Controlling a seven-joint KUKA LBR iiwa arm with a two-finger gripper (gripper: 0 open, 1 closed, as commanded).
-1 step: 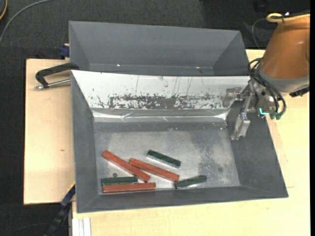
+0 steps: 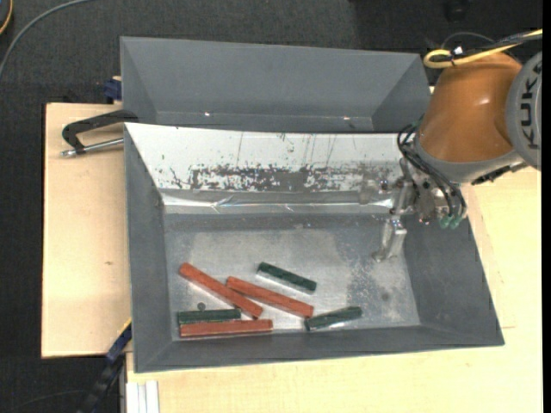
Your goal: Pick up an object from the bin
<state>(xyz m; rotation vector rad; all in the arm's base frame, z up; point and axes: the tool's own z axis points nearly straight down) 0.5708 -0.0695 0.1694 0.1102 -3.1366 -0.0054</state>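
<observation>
My fingers (image 2: 389, 246), gap unreadable and nothing seen in them, hang over bare bin floor (image 2: 258, 239); I'd centre squarely across the nearest green bar (image 2: 333, 318) before descending.

This looks like a robotics lab. A grey metal bin (image 2: 258, 84) fills the middle of the frame, and a robot arm (image 2: 469, 110) with an orange cover reaches in from the upper right. A loose cable (image 2: 77, 3) trails across dark carpet (image 2: 241, 7) in the upper left.
</observation>
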